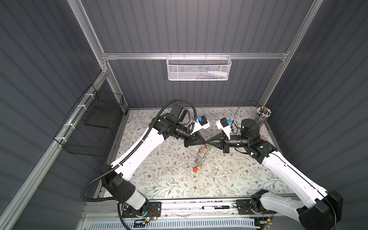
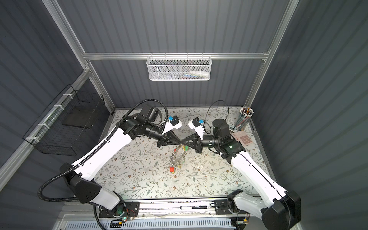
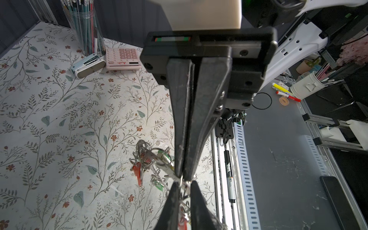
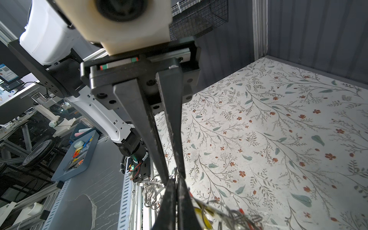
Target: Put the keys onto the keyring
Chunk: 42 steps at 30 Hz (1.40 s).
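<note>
My two grippers meet tip to tip above the middle of the floral table. The keyring point(image 1: 199, 157) point(image 2: 178, 156), a grey hoop hung with split rings, dangles below that point. My right gripper point(image 1: 207, 141) point(image 4: 174, 182) is shut on its metal. My left gripper point(image 1: 204, 141) point(image 3: 184, 182) has its jaws nearly together, with silvery ring metal pinched between them. The keys hang in the bunch: a red-tagged one point(image 1: 195, 169) point(image 3: 137, 173) lowest, and green and yellow tags point(image 1: 208, 148) near the top. Which ring the left jaws pinch is hidden.
A cup of pencils point(image 1: 262, 115), a pink calculator point(image 3: 122, 58) and a small white device point(image 3: 87, 65) stand at the back right. A black marker point(image 1: 216, 207) lies on the front rail. A black wire basket point(image 1: 93, 127) hangs on the left wall.
</note>
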Each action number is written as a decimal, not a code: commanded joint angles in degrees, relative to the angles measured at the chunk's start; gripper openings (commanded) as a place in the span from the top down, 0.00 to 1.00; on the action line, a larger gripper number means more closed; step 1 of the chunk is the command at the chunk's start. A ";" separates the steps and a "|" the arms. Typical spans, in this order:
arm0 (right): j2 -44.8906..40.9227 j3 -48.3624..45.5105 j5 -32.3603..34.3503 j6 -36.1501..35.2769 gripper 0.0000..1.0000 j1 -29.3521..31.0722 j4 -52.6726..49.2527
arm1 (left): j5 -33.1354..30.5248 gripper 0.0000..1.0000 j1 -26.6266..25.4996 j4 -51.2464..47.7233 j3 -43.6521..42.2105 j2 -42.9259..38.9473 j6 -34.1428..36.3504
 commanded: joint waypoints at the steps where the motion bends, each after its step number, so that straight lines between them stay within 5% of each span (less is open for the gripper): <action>1: -1.39 -0.16 -1.80 0.49 1.00 -0.17 3.25 | -0.20 0.90 -0.17 -1.45 0.58 -0.54 0.70; 17: -1.63 0.28 -2.46 1.48 0.99 -0.28 3.68 | 0.09 1.00 -0.31 5.25 -3.20 -2.41 -3.60; 23: -4.37 -0.25 2.30 4.74 0.81 -1.39 5.18 | -0.61 1.00 -0.31 21.36 -12.87 -8.46 -13.18; 30: -8.93 -3.55 1.85 8.77 0.70 -3.69 6.80 | 1.83 1.00 -0.31 46.83 -28.11 -16.86 -28.44; 42: -7.56 -4.09 -1.33 10.74 0.68 -3.13 7.38 | -7.27 1.00 -3.89 80.19 -46.59 -24.84 -45.48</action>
